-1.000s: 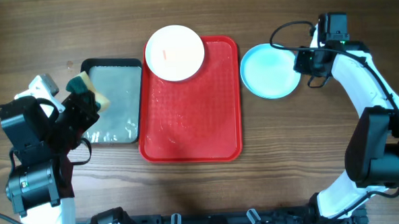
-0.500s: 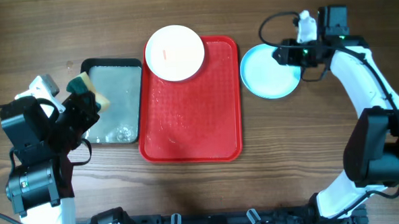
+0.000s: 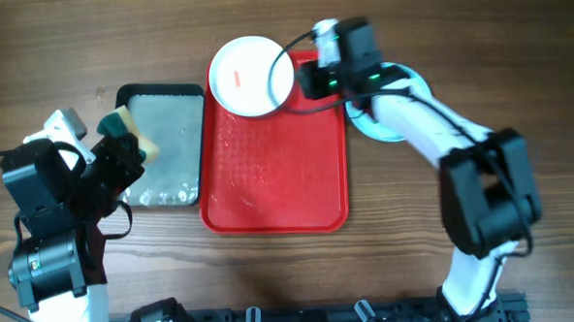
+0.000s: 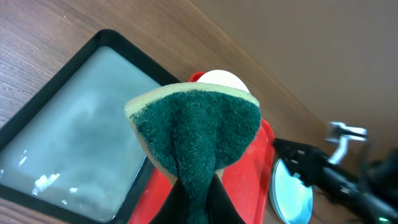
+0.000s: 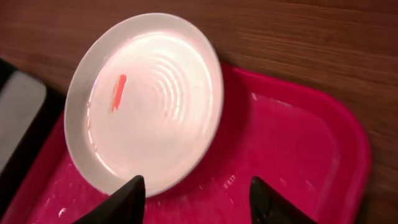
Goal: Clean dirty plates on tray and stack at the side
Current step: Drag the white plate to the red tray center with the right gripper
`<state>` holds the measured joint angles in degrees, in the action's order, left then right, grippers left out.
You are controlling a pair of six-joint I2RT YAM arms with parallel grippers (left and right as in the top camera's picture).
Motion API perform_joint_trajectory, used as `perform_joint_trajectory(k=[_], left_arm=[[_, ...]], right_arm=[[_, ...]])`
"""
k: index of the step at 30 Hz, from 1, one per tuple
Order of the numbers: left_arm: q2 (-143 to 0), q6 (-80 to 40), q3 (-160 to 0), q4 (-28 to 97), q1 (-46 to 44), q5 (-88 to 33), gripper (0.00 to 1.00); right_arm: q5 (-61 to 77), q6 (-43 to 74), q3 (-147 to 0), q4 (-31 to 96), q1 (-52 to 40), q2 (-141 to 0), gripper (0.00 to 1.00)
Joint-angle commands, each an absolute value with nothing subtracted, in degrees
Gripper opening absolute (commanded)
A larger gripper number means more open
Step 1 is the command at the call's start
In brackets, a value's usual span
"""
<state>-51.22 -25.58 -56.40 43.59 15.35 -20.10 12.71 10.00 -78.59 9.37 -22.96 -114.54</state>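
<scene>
Fig.: Step in hand: approach to white plate [image 3: 251,76], smeared, at tray [image 3: 298,180] far-left corner. R pincer [image 5: 196,182] parted, empty, near its rim. L pincer [image 4: 194,196] clamps sponge [image 4: 196,130]. Next, prob.: grip rim, steady for wiping.

The red tray [image 3: 273,181] lies open across its lower centre, blocked at upper left by the white plate [image 3: 249,77] and at upper right by the right gripper.

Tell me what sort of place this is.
Likely a robotics lab bench staged for dishwashing: robot arms at a wooden table, a red tray holding a smeared white plate, and a green sponge.
</scene>
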Motion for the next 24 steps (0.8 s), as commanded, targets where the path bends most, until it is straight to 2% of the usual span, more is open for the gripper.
perform_joint_trajectory(k=[1, 7, 13, 19, 24], left_arm=[[-51.18, -24.18, -56.27, 43.42, 15.09, -21.23, 0.04], [-51.18, -24.18, -56.27, 43.42, 15.09, -21.23, 0.04], [-51.18, -24.18, -56.27, 43.79, 15.09, -21.23, 0.04], [-51.18, -24.21, -56.27, 44.03, 15.09, -21.23, 0.04], [-51.18, -24.21, -56.27, 44.03, 15.09, -21.23, 0.04]], right_arm=[[4.38, 10.61, -79.26, 4.82, -25.34, -118.34, 0.55], [2.42, 10.70, -79.26, -0.84, -25.65, -121.45, 0.55], [6.42, 10.76, -79.24, -8.29, -25.74, -125.21, 0.55], [6.17, 12.47, -79.24, -10.57, -25.76, -128.05, 0.54], [6.42, 13.74, -79.24, -11.44, -25.76, -128.29, 0.36]])
